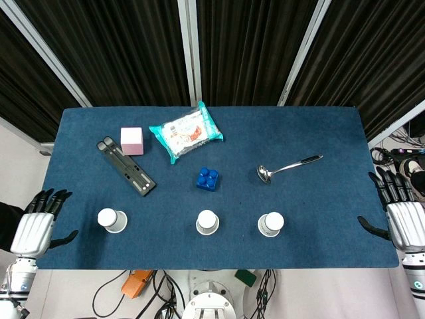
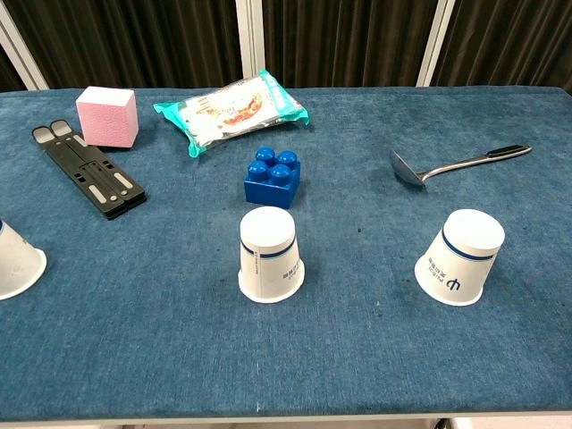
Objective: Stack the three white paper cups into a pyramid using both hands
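- We see three white paper cups standing upside down, wide rims on the cloth, in a row along the near edge of the table [image 1: 319, 126]: the left cup [image 1: 111, 220], the middle cup [image 1: 207, 222] and the right cup [image 1: 270, 224], all well apart.
- Each is a tapered cone with a blue band; its axis runs upright.
- Behind the middle cup sits a studded blue plastic brick [image 1: 207, 178].
- Towards the far edge lie a glossy snack packet [image 1: 185, 131], a pink foam cube [image 1: 131, 140] and a flat black folding stand [image 1: 126, 166]; a metal ladle [image 1: 287, 166] lies right of centre.
- The tabletop is napped blue cloth.
- Our left hand [image 1: 36, 230] hovers off the near left corner, fingers spread, holding nothing.
- Our right hand [image 1: 402, 216] hovers off the right edge, likewise spread.
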{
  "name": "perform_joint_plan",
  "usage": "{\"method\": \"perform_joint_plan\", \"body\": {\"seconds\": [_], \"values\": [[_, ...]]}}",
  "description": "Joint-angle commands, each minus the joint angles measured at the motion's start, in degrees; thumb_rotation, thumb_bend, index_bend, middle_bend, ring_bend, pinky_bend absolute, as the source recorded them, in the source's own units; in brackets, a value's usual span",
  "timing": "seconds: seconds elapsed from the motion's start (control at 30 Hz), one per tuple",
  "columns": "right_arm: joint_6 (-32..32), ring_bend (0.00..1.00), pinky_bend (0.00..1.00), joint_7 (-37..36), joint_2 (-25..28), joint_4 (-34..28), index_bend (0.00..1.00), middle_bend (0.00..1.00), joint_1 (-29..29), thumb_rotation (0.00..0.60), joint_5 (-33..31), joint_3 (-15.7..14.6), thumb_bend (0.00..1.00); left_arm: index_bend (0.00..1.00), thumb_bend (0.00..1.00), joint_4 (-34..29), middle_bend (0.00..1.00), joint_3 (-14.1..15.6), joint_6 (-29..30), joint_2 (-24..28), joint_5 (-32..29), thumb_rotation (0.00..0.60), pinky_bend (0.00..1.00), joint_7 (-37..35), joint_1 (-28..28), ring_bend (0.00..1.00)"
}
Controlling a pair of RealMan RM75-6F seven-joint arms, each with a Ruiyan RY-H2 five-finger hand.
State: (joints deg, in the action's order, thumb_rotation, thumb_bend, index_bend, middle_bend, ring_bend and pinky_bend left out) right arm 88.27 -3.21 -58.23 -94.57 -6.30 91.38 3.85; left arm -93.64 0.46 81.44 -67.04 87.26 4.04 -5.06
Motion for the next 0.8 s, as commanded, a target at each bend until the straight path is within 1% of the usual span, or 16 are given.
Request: {"method": "perform_joint_plan", "body": {"seconds": [0.03,0.17,0.33,0.53,0.8], "values": [[0.12,0.0,0.0,0.46,0.33,-0.56,0.0,0.0,0.2,0.6,0.14,0.05,0.31,0.15,0.19,-1.42,0.1,1.01,-3.95,0.8,1.81,0.6,0.02,-0.67,-2.63,0.04],[-1.24,0.0,0.0,0.52,0.03,-0.62,0.0,0.0,-0.23,0.6,0.07,-0.31,0.31,0.15,0.21,-2.14,0.1,0.48,-8.25,0.42,1.2,0.6,0.01,0.93,-5.47,0.04],[-1.86,0.0,0.0,0.33,-0.37,-0.19,0.0,0.0,-0.41,0.6,-0.12,-0.43,0.31,0.16,0.24,-4.16,0.1,-0.23,-13.67,1.33,-2.54,0.6,0.01,3.96,-8.2,0.04],[-2.12,0.0,0.0,0.12,-0.5,0.1,0.0,0.0,-0.47,0.6,-0.55,-0.3,0.31,0.17,0.27,-5.45,0.1,-0.16,-16.35,2.0,-5.44,0.6,0.02,4.79,-9.32,0.04],[-2.69,0.0,0.0,0.07,-0.83,0.31,0.0,0.0,-0.84,0.6,-0.65,-0.23,0.31,0.19,0.29,-4.55,0.1,0.55,-18.53,1.35,-6.3,0.6,0.01,3.43,-10.39,0.04]]}}
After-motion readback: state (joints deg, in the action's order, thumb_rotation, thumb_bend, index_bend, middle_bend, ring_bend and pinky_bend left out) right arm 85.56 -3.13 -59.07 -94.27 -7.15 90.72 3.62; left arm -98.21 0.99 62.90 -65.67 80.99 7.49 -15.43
